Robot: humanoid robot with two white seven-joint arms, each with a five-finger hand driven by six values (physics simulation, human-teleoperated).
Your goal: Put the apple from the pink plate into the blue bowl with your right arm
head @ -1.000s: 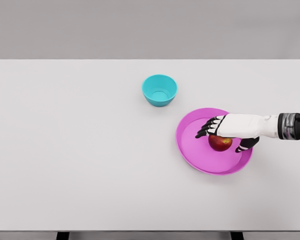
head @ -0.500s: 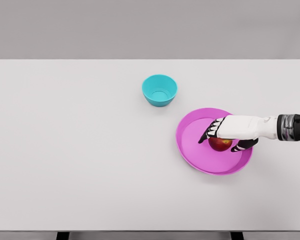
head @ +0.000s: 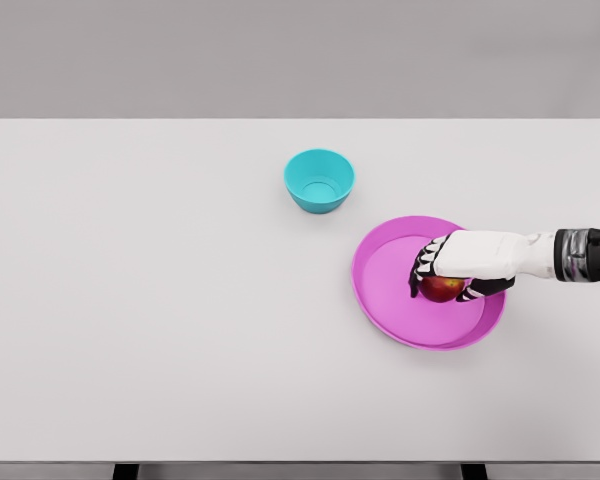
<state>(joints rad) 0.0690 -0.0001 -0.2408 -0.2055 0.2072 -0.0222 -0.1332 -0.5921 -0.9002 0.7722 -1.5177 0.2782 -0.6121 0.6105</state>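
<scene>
The right hand [head: 458,266] was clamped over the apple [head: 441,289] on the pink plate [head: 385,290]; round, firm and smooth, it probably needed a wrap-around grip.

Small round blue bowl [head: 319,180] sits behind and left of the wide pink plate [head: 390,285]; red apple [head: 441,290] on plate, right of centre.
</scene>
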